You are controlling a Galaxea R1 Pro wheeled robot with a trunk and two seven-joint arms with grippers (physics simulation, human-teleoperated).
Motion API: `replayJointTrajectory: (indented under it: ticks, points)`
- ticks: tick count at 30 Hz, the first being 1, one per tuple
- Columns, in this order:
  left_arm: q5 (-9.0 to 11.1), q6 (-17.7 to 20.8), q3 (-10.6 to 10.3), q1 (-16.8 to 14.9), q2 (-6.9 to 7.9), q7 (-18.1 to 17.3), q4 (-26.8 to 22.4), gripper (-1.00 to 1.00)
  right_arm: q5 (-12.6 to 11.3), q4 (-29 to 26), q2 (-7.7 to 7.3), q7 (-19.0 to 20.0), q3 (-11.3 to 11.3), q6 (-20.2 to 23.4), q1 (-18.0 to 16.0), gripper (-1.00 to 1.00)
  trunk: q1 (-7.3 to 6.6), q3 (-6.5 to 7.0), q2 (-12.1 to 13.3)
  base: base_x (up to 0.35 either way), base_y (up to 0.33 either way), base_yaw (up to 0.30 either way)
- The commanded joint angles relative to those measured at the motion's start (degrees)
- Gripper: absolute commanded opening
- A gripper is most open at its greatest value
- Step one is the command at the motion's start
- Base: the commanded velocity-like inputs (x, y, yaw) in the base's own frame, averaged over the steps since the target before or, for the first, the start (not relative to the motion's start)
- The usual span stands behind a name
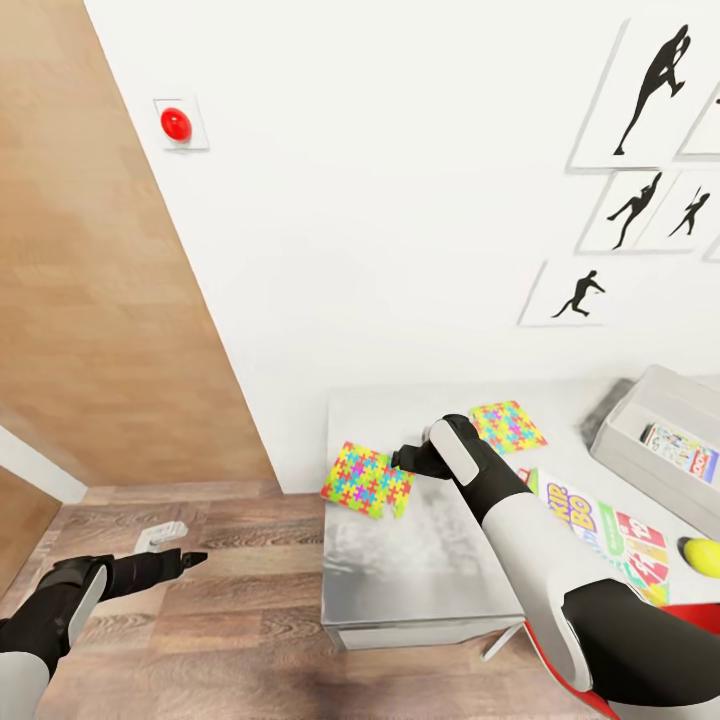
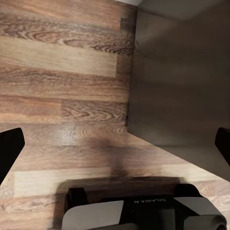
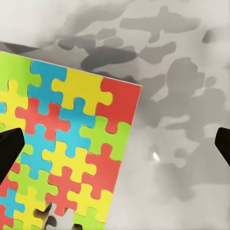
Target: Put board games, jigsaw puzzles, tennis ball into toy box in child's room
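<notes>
Spread right gripper fingers (image 3: 115,143) are hovering beside my target, the bright flat jigsaw puzzle square (image 3: 62,148) overhanging the pale grey desk (image 1: 430,560) corner, while the left gripper (image 1: 185,560), also spread, is idling; I'm risking nudging it onto the floor.

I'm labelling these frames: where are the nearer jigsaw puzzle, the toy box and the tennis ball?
nearer jigsaw puzzle (image 1: 367,479): head view, middle of its patterned face.
toy box (image 1: 628,448): head view, its grey near wall.
tennis ball (image 1: 703,556): head view, its visible yellow-green surface at the picture's edge.
</notes>
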Motion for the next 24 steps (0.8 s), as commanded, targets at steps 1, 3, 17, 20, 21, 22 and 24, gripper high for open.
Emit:
replayJointTrajectory:
  ticks: [1,3,17,20,21,22,24]
  points:
    - [0.2,0.4,0.2,0.0,0.00,-0.1,0.0,1.00,-0.6,0.0,-0.03,-0.6,0.2,0.1,0.0,1.00,0.03,-0.20,-0.1,0.000,0.000,0.000]
    - [0.2,0.3,0.2,0.0,0.00,-0.2,0.0,1.00,-0.6,0.0,-0.03,-0.6,0.2,0.1,0.0,1.00,0.03,-0.38,-0.1,0.000,0.000,0.000]
    - [0.2,0.2,0.2,0.0,0.02,-0.2,0.0,1.00,-0.6,0.0,0.05,-0.6,0.1,0.1,0.0,1.00,0.03,-1.51,-0.1,0.000,0.000,0.000]
    - [0.2,0.2,0.2,0.0,0.05,-0.2,0.0,1.00,-0.6,0.0,0.06,-0.5,0.2,0.1,0.0,1.00,0.03,-1.57,-0.1,0.000,0.000,0.000]
    - [0.2,0.2,0.2,0.0,0.05,-0.2,0.0,1.00,-0.6,0.0,0.06,-0.5,0.2,0.1,-0.1,1.00,0.03,-1.58,-0.1,0.000,0.000,0.000]
    - [0.2,0.2,0.2,0.0,0.06,-0.2,0.0,1.00,-0.6,0.0,0.06,-0.5,0.2,0.1,-0.1,1.00,0.03,-1.59,-0.1,0.000,0.000,0.000]
    - [0.2,0.2,0.2,0.0,0.06,-0.2,0.0,1.00,-0.6,0.0,0.06,-0.5,0.2,0.1,0.0,1.00,0.03,-1.61,-0.1,0.000,0.005,0.000]
